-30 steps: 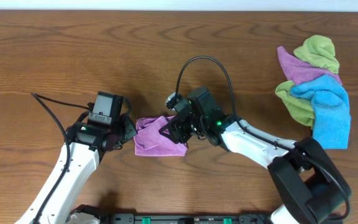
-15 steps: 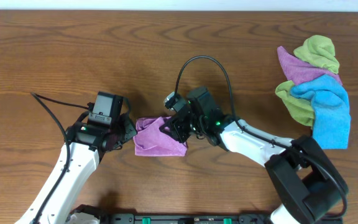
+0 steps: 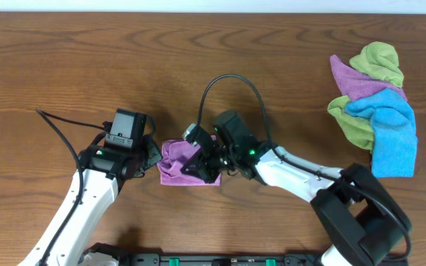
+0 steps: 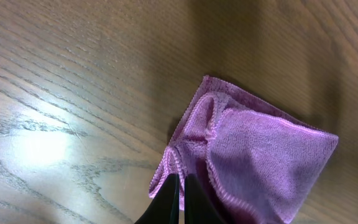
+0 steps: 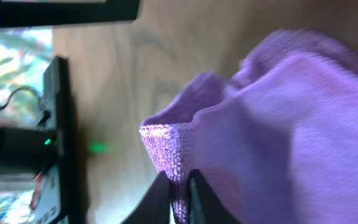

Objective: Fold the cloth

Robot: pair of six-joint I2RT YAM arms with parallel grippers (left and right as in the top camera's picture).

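The cloth [image 3: 173, 168], pinched by the right pincer [image 5: 179, 180] alone, had had its right edge carried leftward, so the fold was judged nearly closed.

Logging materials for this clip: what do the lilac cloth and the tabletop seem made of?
The cloth looks like soft microfibre or terry: matte, short fuzzy pile, stitched hem, limp folds. The table looks like wood or wood-grain laminate, which one I cannot tell: brown grain lines, smooth, with a slight sheen under the light.
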